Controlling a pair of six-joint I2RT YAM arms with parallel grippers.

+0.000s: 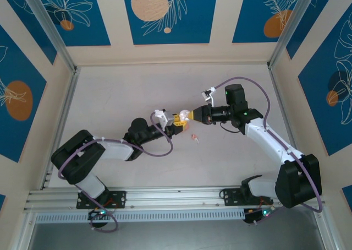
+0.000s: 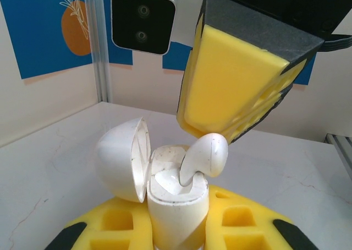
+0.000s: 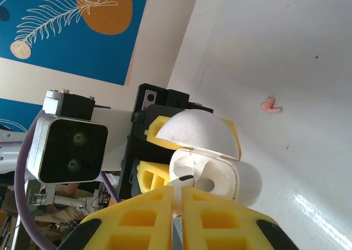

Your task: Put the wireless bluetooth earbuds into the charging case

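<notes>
My left gripper [image 2: 179,225] is shut on the charging case [image 2: 177,206], held upright above the table with its hinged lid [image 2: 124,157] swung open to the left. The case looks pale, almost white, in the wrist views and white in the top view [image 1: 183,117]. My right gripper [image 3: 177,197] is shut on one earbud [image 2: 206,155], whose stem reaches down into the case's open well. From the right wrist the bud [image 3: 184,179] sits at the case mouth [image 3: 220,175]. The second earbud [image 1: 193,136] lies loose on the table, also in the right wrist view [image 3: 269,104].
Both arms meet near the middle of the pale table [image 1: 137,90], with my left gripper [image 1: 176,120] and right gripper [image 1: 192,115] tip to tip. Walls with blue and orange panels surround the table, and an aluminium rail [image 1: 165,197] runs along the near edge.
</notes>
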